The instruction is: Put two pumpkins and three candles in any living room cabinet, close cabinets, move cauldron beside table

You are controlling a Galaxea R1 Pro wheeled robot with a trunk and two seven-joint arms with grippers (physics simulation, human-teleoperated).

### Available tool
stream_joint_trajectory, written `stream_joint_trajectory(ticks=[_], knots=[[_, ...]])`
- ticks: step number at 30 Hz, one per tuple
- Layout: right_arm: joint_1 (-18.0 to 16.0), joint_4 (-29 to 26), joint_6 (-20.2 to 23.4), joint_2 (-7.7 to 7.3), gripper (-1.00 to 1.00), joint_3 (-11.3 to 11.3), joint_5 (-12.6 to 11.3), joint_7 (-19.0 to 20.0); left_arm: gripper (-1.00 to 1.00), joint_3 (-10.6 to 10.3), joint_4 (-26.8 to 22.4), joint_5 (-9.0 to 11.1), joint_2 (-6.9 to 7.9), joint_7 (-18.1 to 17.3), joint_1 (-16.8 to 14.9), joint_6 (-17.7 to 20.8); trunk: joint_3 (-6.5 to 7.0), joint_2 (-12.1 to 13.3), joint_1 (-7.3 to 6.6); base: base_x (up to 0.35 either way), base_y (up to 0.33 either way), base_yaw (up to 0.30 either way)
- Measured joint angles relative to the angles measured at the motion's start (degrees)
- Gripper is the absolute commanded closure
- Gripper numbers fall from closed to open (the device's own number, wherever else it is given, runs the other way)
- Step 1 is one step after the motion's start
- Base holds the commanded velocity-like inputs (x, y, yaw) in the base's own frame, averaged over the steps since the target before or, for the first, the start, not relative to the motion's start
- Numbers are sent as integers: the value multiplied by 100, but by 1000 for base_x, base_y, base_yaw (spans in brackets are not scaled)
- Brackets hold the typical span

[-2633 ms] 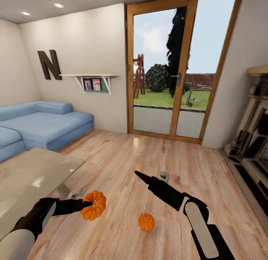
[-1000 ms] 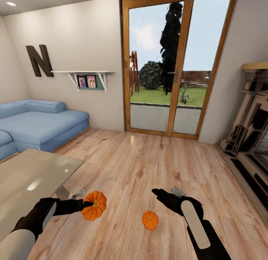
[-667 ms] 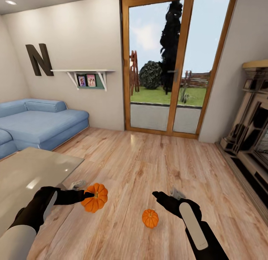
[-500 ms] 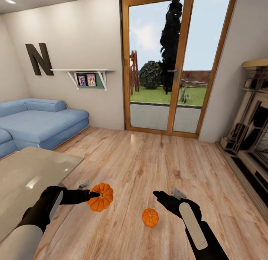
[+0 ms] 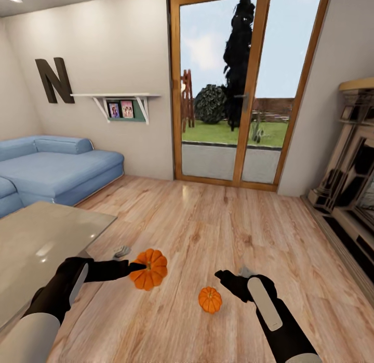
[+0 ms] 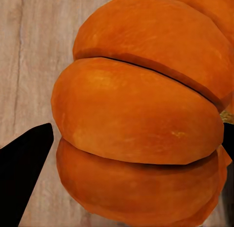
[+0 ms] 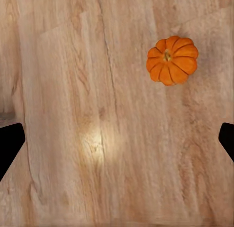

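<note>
Left gripper [image 5: 136,268] is clamped on the larger pumpkin [image 5: 149,269], holding it off the wooden floor [image 5: 208,233] just past the near corner of the glass-topped coffee table [image 5: 47,243]. In the left wrist view that pumpkin [image 6: 141,110] bulges between the two black fingertips [image 6: 22,163], which press its ribbed orange sides, with pale floorboards [image 6: 29,56] behind it.

Right gripper [image 5: 228,277] hangs low over the floor with its jaws spread wide and nothing between them. The smaller pumpkin [image 5: 210,299] sits on the floor just beside this gripper, on the side toward the coffee table, and well apart from the held pumpkin. In the right wrist view the smaller pumpkin [image 7: 172,60] lies stem-up on the boards [image 7: 97,139], away from the black fingertips [image 7: 9,144] at the frame edges.

Beyond the coffee table, a blue sofa [image 5: 52,168] stands against the wall, with a dark letter N [image 5: 53,80] and a white wall shelf [image 5: 117,100] holding small pictures above it. Farther across the floor from the table is a tall wood-framed glass door [image 5: 244,87] showing a garden. A dark ornate fireplace surround [image 5: 353,165] stands on the opposite side of the room from the table.
</note>
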Motion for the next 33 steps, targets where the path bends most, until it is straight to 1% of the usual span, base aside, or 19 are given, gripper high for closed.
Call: stream_joint_trajectory(ticks=[1, 2, 4, 5, 6, 7, 9, 11, 14, 17, 18, 20, 22, 23, 25, 30, 33], knots=[[-68, 185, 0, -36, -100, -96, -12, 259, 100, -1, -1, -12, 4, -132, 0, -4, -18, -40, 22, 0, 0, 0], [-173, 490, 1, -120, -100, -219, -11, 530, 100, 0, -3, 9, 12, -247, 0, 9, -36, -80, 44, 0, 0, 0], [-317, 1011, -22, -254, -100, -339, -19, 851, 100, -1, -2, -19, 20, -356, 0, -6, -72, -160, 88, 0, 0, 0], [-426, 1370, -47, -345, -100, -390, -19, 1121, 100, -2, -2, -12, 23, -423, 0, 0, -90, -200, 110, 0, 0, 0], [-477, 1542, -62, -384, -100, -412, -21, 1301, 100, -1, -3, -4, 24, -453, 0, 2, -108, -241, 132, 0, 0, 0], [-528, 1718, -80, -425, -100, -434, -17, 1620, 100, -4, -2, -18, 30, -480, 0, -6, -126, -281, 154, 0, 0, 0], [-553, 1813, -97, -445, -100, -444, -7, 1834, 100, -7, -2, -19, 30, -495, 0, -7, -162, -361, 198, 0, 0, 0], [-562, 1853, -167, -452, -100, -448, -4, 1917, 100, -9, -2, -19, 22, -500, 0, -6, -198, -441, 242, 0, 0, 0], [-565, 1873, -349, -459, -100, -447, 0, 1946, 100, -9, -2, -19, 11, -505, 0, -7, -251, -562, 308, 0, 0, 0], [-565, 1923, -420, -456, -100, -449, 1, 1954, 100, -9, -2, -10, 8, -554, 0, -5, -305, -682, 374, 0, 0, 0], [-565, 1942, -431, -455, -100, -449, 1, 1954, 100, -9, -2, -4, 8, -619, 0, -1, -323, -722, 395, 0, 0, 0], [-565, 1974, -446, -455, -100, -449, 1, 1955, 100, -8, -4, 26, 15, -1019, 0, 24, -359, -802, 439, 0, 0, 0], [-566, 1984, -450, -452, -100, -449, -7, 1956, 100, -14, 0, -12, 23, -1372, 1, 6, -395, -883, 483, 0, 0, 0], [-566, 1988, -450, -445, -100, -449, -9, 1956, 100, -13, 8, -11, 27, -1454, 0, 2, -413, -923, 505, 0, 0, 0], [-566, 1991, -464, -422, -100, -449, 9, 1956, 100, -10, 19, -29, 38, -1558, 0, -17, -449, -1003, 549, 0, 0, 0], [-566, 2002, -648, -451, -100, -441, -6, 1960, 100, -2, 24, -13, 37, -1645, 0, -24, -539, -1203, 659, 0, 0, 0], [-566, 2003, -668, -454, -100, -441, -20, 1976, 100, -5, 23, 1, 31, -1866, 0, -20, -592, -1324, 725, 0, 0, 0]])
